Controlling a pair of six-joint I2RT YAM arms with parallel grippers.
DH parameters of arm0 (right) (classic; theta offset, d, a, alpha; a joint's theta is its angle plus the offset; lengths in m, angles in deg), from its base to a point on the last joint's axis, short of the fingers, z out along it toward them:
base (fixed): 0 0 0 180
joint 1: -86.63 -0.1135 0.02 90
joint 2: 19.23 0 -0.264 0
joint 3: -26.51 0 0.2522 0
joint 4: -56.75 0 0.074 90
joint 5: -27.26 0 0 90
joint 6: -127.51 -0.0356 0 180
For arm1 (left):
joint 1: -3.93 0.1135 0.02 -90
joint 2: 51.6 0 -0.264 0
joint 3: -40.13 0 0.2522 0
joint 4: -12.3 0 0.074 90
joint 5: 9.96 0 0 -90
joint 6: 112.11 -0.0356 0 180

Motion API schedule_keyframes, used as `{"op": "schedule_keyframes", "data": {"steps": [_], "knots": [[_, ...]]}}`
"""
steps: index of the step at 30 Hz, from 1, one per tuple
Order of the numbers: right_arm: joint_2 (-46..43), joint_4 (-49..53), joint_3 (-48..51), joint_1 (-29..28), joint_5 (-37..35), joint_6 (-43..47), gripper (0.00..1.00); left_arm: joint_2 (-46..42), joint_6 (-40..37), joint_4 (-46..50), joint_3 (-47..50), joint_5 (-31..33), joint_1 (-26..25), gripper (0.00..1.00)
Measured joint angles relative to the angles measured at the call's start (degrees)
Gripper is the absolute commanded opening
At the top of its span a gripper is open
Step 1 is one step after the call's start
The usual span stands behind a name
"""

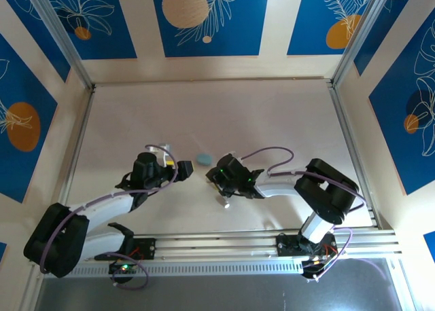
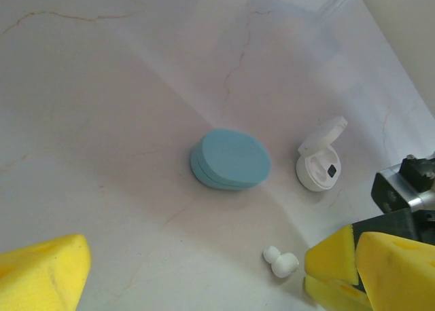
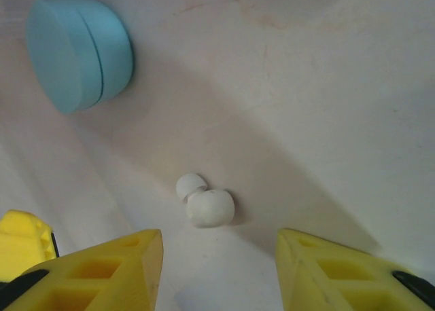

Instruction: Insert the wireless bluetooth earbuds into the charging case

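Observation:
A white earbud (image 3: 207, 204) lies on the table just ahead of my right gripper (image 3: 219, 257). That gripper is open, with one yellow finger on each side and nothing between them. The left wrist view has the same earbud (image 2: 281, 262) beside the right gripper's fingertips (image 2: 331, 255). An open white charging case (image 2: 319, 165) stands behind it with its lid up. A shut light blue case (image 2: 230, 159) lies to its left. My left gripper (image 2: 217, 277) is wide open and empty, short of the blue case (image 1: 203, 157). From above, the white case (image 1: 226, 202) sits near the right gripper (image 1: 216, 177).
Both arms meet at mid-table near the front, the left gripper (image 1: 185, 170) close to the right one. Aluminium rails run along the table's sides and the front edge (image 1: 272, 238). Blue patterned walls stand behind the table.

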Motion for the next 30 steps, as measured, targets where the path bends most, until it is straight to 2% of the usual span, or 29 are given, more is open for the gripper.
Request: {"op": "schedule_keyframes", "data": {"steps": [30], "knots": [[5.09,-8.22,-1.55,2.73,1.57,-1.25,0.41,-2.49,0.61,-0.20,0.00,-1.70,0.68,1.00]]}}
